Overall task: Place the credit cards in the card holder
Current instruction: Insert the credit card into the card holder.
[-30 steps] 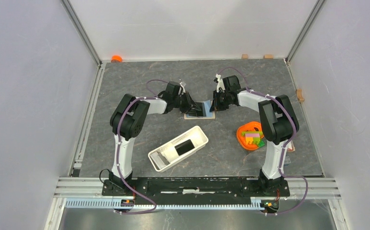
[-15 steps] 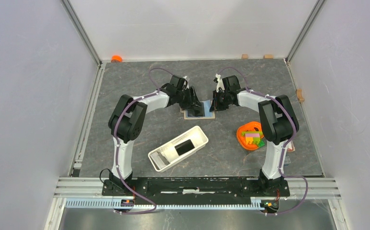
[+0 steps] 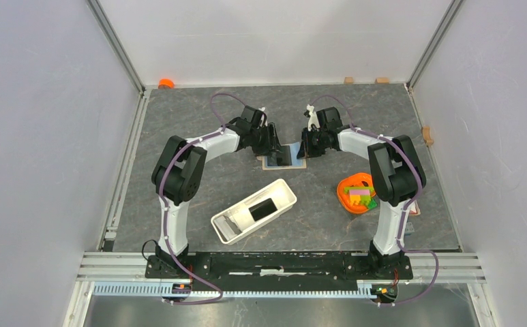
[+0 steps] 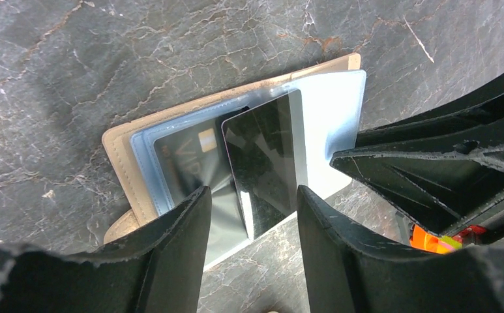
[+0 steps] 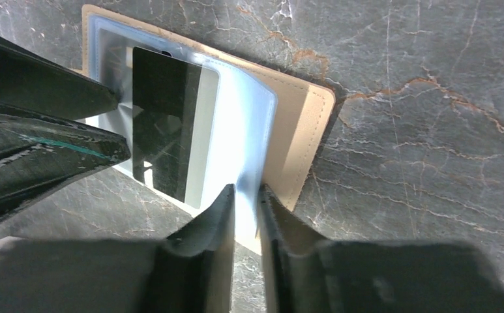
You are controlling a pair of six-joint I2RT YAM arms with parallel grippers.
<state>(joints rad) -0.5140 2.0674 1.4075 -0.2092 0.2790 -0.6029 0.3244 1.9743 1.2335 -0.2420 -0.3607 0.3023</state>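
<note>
Marble table (image 3: 178, 136): left fingers (image 4: 171, 261) have spread around black card (image 4: 265, 163)

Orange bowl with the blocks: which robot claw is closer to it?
Right. The right gripper is at the tan wallet, on the side facing the orange bowl. The left gripper is on the wallet's other side, farther from the bowl.

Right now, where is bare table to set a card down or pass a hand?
Free: the far strip along the back wall; the near patch between the white tray and the orange bowl. Crowded: the card holder, hemmed in by the left fingers and right fingers.
</note>
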